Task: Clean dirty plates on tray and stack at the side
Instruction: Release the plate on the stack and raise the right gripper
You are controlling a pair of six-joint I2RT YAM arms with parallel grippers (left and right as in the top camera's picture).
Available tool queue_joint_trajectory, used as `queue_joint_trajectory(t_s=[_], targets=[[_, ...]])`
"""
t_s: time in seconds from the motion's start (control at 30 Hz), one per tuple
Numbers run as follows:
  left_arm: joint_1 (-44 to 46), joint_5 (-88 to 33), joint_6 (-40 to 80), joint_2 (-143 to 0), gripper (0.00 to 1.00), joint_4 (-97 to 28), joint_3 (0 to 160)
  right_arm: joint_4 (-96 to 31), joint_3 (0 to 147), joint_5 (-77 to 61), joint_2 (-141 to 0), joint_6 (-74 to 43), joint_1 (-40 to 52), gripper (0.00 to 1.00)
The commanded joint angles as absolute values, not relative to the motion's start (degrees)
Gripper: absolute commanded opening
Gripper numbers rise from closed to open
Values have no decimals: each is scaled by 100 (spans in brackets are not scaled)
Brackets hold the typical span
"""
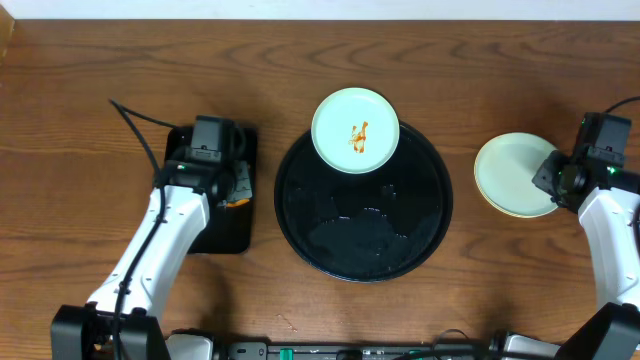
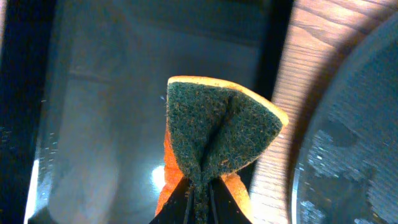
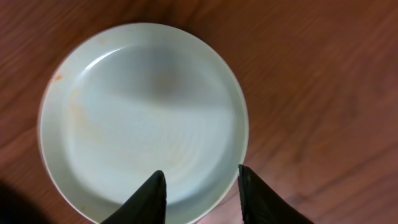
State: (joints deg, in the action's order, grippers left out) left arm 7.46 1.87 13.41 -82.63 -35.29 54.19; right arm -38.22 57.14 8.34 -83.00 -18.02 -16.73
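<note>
**ITEM: one sauced plate outstanding; sponge in left jaws**

- Left gripper: jaws narrow, pinching a folded sponge, green scourer face outward, orange backing at the edges. It hangs over the small rectangular tray.
- Right gripper: jaws apart and empty, poised over the near rim of the side stack on the counter.
- Dirty plate: pale mint with an orange-brown streak at its centre. It sits across the far rim of the round black tray.
- Governing relation: the dirty plate lies to the round-tray side of the left jaws and slightly beyond them. The left arm is judged the nearer. The plate is round, so no long axis dictates the approach.
- Obscured: the left fingertips are hidden in the folded sponge. The stack's lower plate shows only a yellowish sliver. The top plate's rim carries a faint orange fleck, too slight to identify.
</note>
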Motion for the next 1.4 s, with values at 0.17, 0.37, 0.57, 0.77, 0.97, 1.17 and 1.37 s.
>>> queue_joint_trajectory(t_s=[0.17, 0.37, 0.57, 0.77, 0.97, 1.17, 1.37], targets=[[-80, -491, 548, -8414, 8, -3155, 5494, -3929, 5725, -1562, -8315, -1275, -1584, 39], [-467, -1044, 471, -9028, 7, -2919, 5494, -4104, 5725, -1636, -8315, -1076, -1376, 39], [-676, -1201, 475, -9848, 7, -2773, 5494, -4158, 5725, -1636, -8315, -998, -1168, 39], [-683, -1297, 495, -10036, 7, -2773, 5505, -4160, 5725, -1636, -8315, -996, -1076, 40], [-683, -1564, 495, -9319, 7, -2838, 5662, -4160, 5725, -1636, -8315, -996, -1076, 40], [-683, -1271, 495, -8670, 7, -2840, 5660, -4163, 5725, -1636, -8315, -996, -1076, 40], [-683, -1221, 497, -8875, 7, -2814, 5557, -4189, 5725, -1638, -8315, -996, -1076, 40]])
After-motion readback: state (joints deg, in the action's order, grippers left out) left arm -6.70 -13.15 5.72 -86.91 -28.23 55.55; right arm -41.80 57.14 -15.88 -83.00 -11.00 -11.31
